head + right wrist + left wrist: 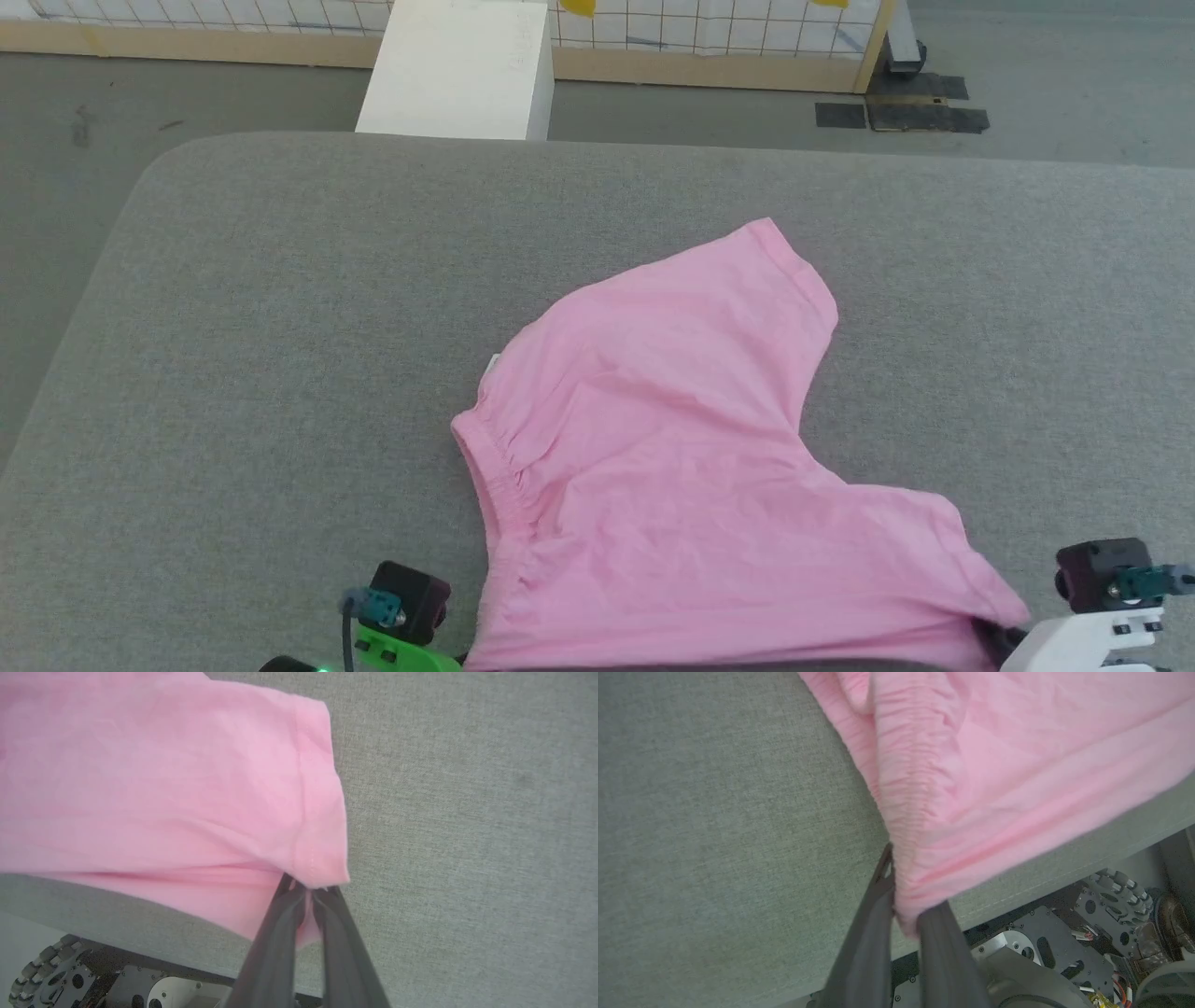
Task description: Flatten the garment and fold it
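Lying mostly flat, the pink shorts sit right of centre on the grey cloth-covered tabletop, their near edge reaching its near rim. The gathered elastic waistband faces the robot's left; one leg points to the far side and the other to the near right. The left claw is pinched on the waistband's near corner, its fingers almost together with cloth between them. The right claw is likewise clamped on the near corner of the hemmed leg. Below the rim shows the robot's wheeled base. Beyond the tabletop, a white box stands on the grey floor before a wood-framed wire grid panel.
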Controlling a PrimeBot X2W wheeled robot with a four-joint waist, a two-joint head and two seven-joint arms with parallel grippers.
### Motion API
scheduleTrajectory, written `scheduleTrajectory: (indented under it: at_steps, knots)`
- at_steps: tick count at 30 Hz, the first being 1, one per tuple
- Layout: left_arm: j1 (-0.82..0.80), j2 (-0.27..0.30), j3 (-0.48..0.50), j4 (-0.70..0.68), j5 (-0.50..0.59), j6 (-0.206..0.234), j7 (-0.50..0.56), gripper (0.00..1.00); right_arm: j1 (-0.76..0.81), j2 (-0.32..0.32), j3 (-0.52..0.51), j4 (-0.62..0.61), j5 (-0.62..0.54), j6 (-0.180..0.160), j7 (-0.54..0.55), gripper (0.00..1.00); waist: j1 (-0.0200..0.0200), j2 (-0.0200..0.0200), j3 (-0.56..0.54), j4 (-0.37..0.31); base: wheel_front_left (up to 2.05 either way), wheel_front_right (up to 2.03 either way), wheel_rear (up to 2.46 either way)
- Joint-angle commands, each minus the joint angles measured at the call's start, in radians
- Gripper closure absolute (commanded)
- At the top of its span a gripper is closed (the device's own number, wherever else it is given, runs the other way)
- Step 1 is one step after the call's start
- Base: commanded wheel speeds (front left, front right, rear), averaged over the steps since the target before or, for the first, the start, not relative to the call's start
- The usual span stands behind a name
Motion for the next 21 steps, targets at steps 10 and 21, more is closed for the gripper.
scheduleTrajectory:
  at_steps: [10, 21]
  knots:
    - [-0.111, -0.041, 0.006, -0.043, 0.032, -0.006, -0.056, 1.0, -0.195, -0.056, 0.043, -0.026, -0.033, -0.002, -0.101, 1.0, 0.0001, 0.0, 0.009, 0.022, 0.0, 0.0, 0.0]
    - [-0.346, -0.125, 0.044, 0.085, 0.001, -0.032, -0.058, 1.0, -0.609, -0.177, 0.137, 0.193, -0.027, -0.002, -0.104, 1.0, 0.0001, 0.0, 0.115, 0.087, 0.0, 0.0, 0.0]
